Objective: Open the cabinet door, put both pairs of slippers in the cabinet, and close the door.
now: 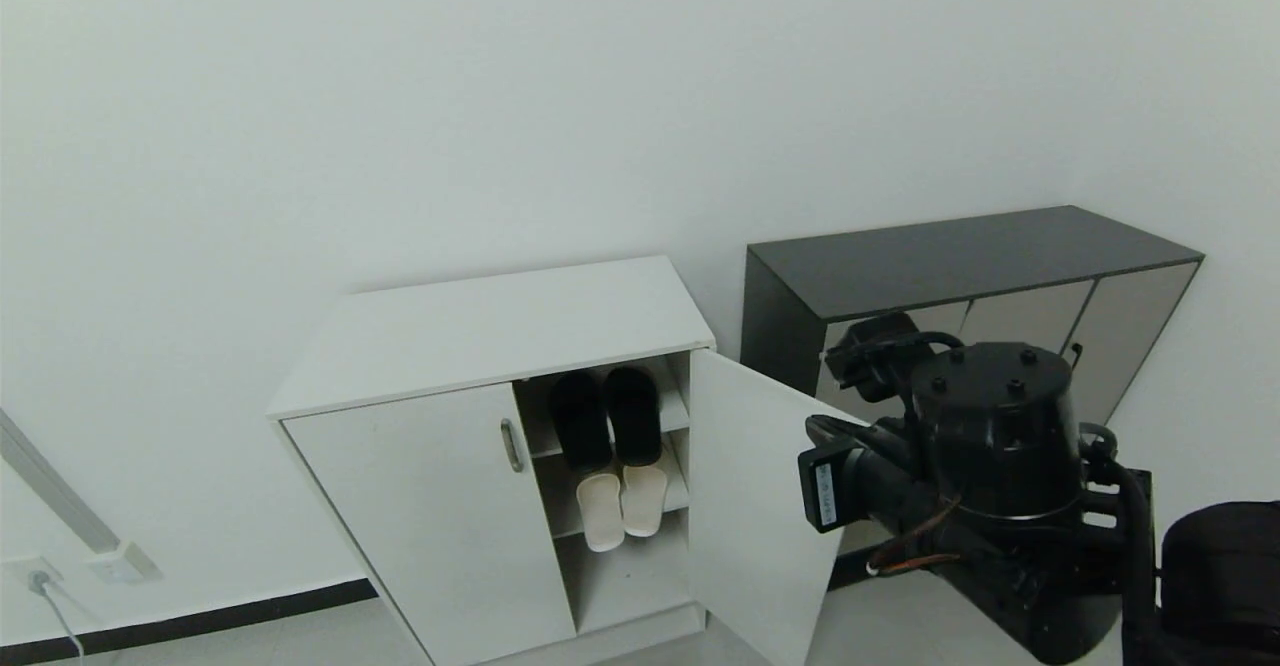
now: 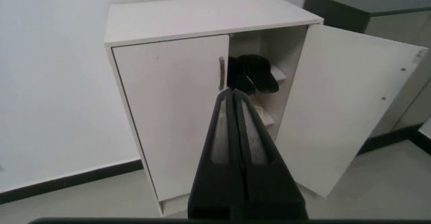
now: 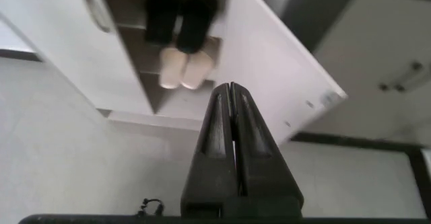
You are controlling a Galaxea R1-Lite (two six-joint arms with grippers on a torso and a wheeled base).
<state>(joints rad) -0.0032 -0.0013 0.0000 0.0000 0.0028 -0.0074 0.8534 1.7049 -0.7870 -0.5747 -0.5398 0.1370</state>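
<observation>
Containers, left to right. White cabinet (image 1: 500, 331) stands against the wall. Its left door (image 1: 430, 516) is shut, with a metal handle (image 1: 511, 445) at its inner edge. Its right door (image 1: 750, 516) is swung open toward you. Through the opening you see shelves:
- Upper shelf: black slippers (image 1: 607, 416), the pair side by side, toes pointing into the cabinet.
- Next shelf down: white slippers (image 1: 622, 506), side by side, heels hanging just past the shelf edge.

Both pairs are inside the cabinet. The door is not yet closed.

Right of it and apart from it, against the same wall, stands a dark cabinet (image 1: 950, 256) with grey doors, all shut.

Surroundings. A wall socket (image 1: 40, 578) with a plug in it sits low at far left. A cable duct (image 1: 60, 491) runs up at a slant from there. Black skirting (image 1: 200, 621) runs along the foot of the wall.

The open door leaf stands between the shelves and the right arm (image 1: 980, 466), which sits just right of the door's free edge.

Grippers. Left gripper (image 2: 233, 96) has its jaws pressed together. It sits in front of the cabinet, in line with the handle edge of the shut door. Right gripper (image 3: 231, 89) also has its jaws together. It sits above the floor, near the free edge of the open door.

Writing. There is a small white label (image 1: 826, 486) on the right arm's housing; the print is too small to read.
</observation>
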